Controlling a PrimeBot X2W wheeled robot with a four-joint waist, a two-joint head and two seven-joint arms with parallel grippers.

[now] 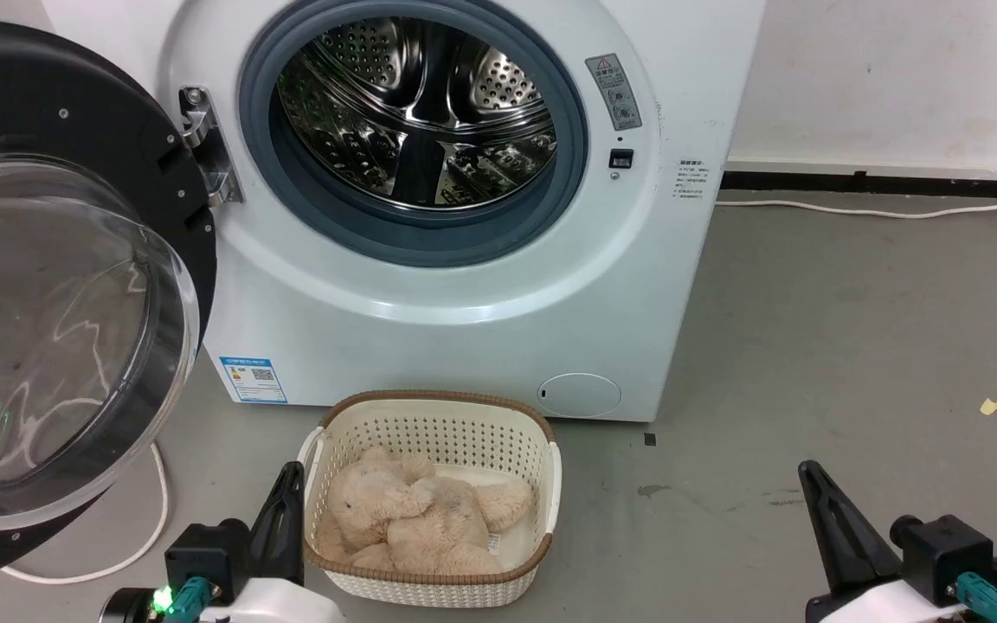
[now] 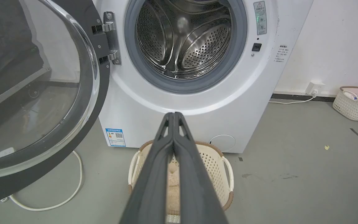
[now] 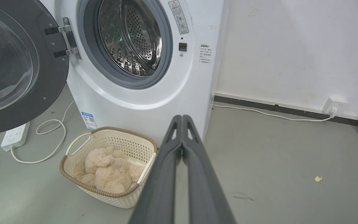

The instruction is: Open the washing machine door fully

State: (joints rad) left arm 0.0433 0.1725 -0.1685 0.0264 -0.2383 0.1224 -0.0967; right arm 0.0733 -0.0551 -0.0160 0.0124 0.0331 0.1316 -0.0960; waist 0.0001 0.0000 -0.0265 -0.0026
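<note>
The left gripper [image 2: 173, 114] and right gripper [image 3: 182, 116] are closed, empty. Up-left of them the door [image 2: 42, 93] hangs open: black rim, clear bowl. Blue label [image 2: 115, 137] and warning sticker [image 2: 260, 17] unreadable.

Dark tapered fingers [image 2: 154, 174], white forearms [image 1: 282, 601]

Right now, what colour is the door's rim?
Black rim on the washing machine door, best seen in right wrist view.

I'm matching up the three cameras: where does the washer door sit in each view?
Head view: door, swung open, along the left edge.
Left wrist view: upper left, running off the frame.
Right wrist view: upper left corner.
Shared landmark: the metal hinge at the door's right side.
</note>
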